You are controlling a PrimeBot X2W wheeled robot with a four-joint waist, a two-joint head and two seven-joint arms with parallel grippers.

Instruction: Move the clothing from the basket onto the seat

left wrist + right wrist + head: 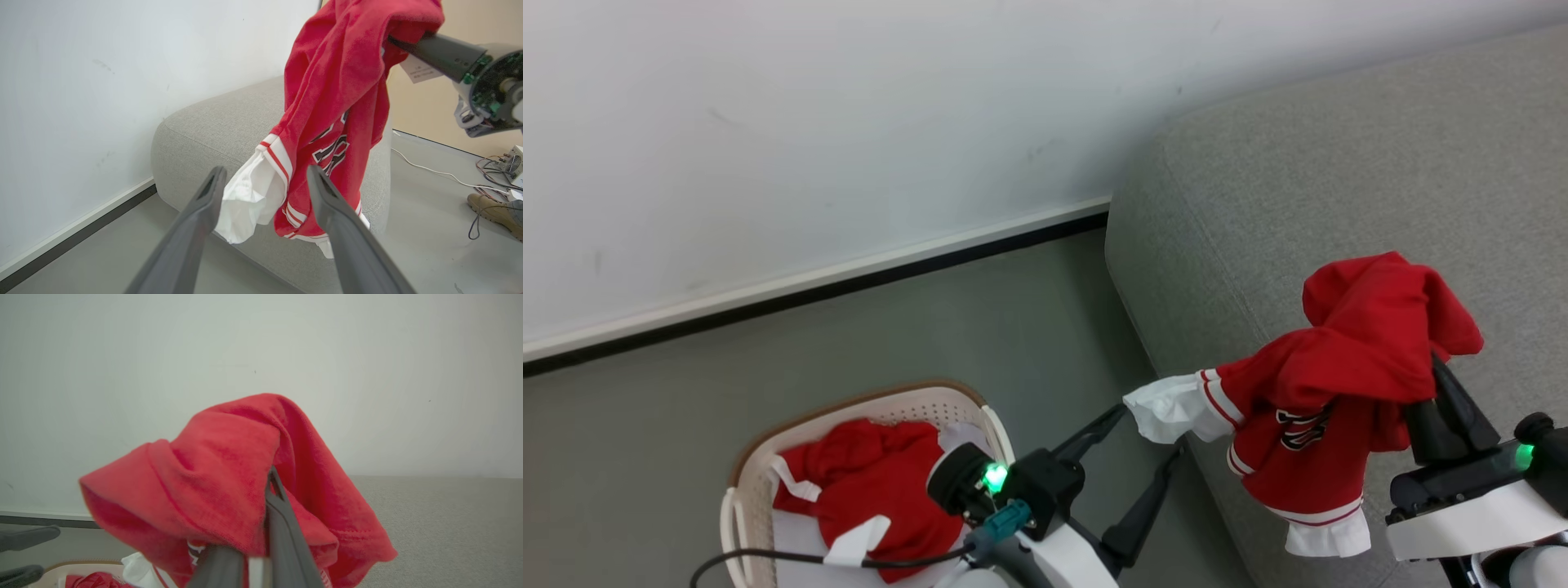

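Jaws of the right gripper point(1433, 371) are pinched together on a bunched fold of the bright red soft fabric jersey with white cuff trim point(1339, 359). The jaws of the left gripper point(1152, 429) stand wide apart and hold nothing, with the jersey's crumpled white cuff just ahead of their tips.

The held jersey hangs in the air over the near edge of the large grey woven-fabric sofa point(1339, 163), draped down from the grip. Whether its lower hem touches the upholstery cannot be told. A second red garment with white trim point(874, 482) lies in the oval cream-white perforated plastic basket with a brown rim point(849, 404) on the floor, on top of a flat white sheet point(792, 531).

Judging by the way it sags and folds, the fabric is light, limp and not fragile. It should not slip from a firm pinch, though it will swing and trail. A gathered ridge of cloth is probably the best place to take hold, since a single thin layer or a loose cuff may pull free. The hanging sleeve could catch on the sofa's edge.

The chest carries dark lettering outlined in white, but folds hide too much of it to read. In the left wrist view, a small white tag point(416, 69) beside the right gripper's finger bears print too small to make out.
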